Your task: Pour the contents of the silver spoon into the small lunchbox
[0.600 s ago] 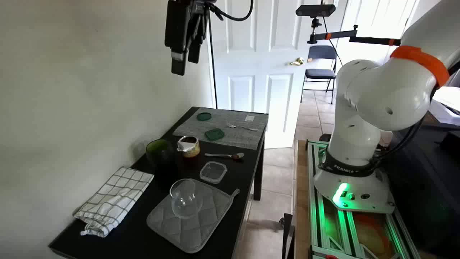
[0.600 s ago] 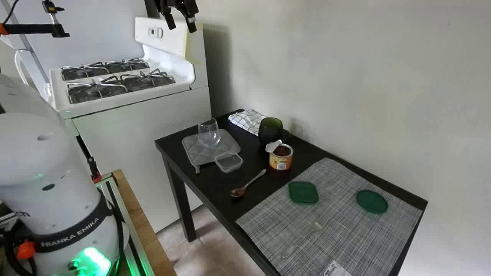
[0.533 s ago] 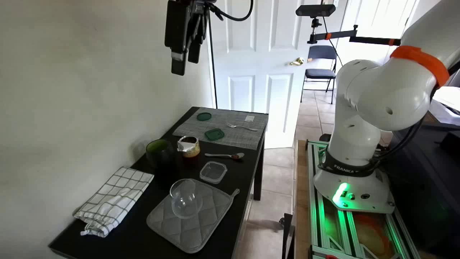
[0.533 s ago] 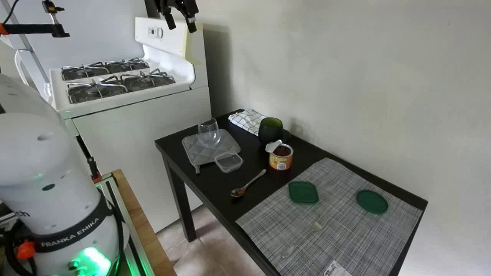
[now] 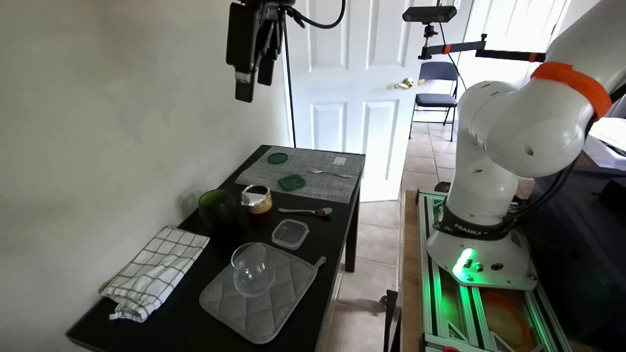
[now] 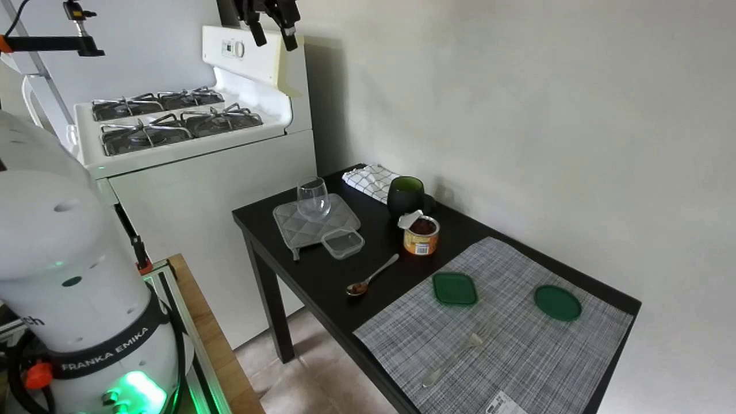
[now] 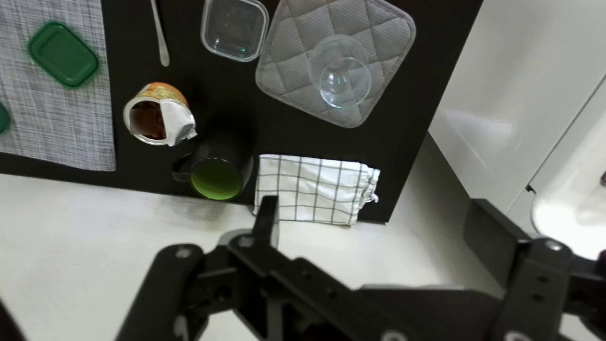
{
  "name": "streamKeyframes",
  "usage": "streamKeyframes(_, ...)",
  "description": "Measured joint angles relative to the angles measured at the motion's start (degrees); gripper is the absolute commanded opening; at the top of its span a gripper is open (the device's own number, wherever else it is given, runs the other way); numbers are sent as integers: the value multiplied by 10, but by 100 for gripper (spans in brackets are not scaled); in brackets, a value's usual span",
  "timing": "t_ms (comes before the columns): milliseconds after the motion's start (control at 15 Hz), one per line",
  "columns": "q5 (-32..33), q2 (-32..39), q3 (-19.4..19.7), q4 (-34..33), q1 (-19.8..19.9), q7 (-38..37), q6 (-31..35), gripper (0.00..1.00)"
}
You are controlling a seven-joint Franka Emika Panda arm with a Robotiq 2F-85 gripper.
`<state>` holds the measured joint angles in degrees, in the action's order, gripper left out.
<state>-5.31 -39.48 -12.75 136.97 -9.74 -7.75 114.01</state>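
The silver spoon (image 5: 315,212) lies on the black table with brown food in its bowl; it also shows in an exterior view (image 6: 379,270). In the wrist view only its handle (image 7: 162,47) shows. The small lunchbox looks to be the clear square plastic tub (image 5: 290,234), open and empty beside the spoon; it also shows in an exterior view (image 6: 343,244) and in the wrist view (image 7: 234,28). My gripper (image 5: 254,84) is open and empty, high above the table, apart from everything. It also shows in an exterior view (image 6: 276,42), fingers wide apart in the wrist view (image 7: 374,208).
An opened tin (image 6: 421,241) with peeled foil lid and dark food stands near a dark green mug (image 6: 406,195). A clear glass (image 5: 253,278) sits on a grey potholder (image 5: 259,318). A checked cloth (image 5: 156,274) lies by the wall. Green lids and a fork are on a placemat (image 6: 517,356).
My gripper has shifted very slightly, a little to the right in both exterior views, and stays open. The spoon, tub and other objects have not moved.
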Motion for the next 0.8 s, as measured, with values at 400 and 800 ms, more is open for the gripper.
streamKeyframes(400,59,-25,65,59,58,17,-42,100)
streamKeyframes(800,89,-34,163,137,92,138,-30,100)
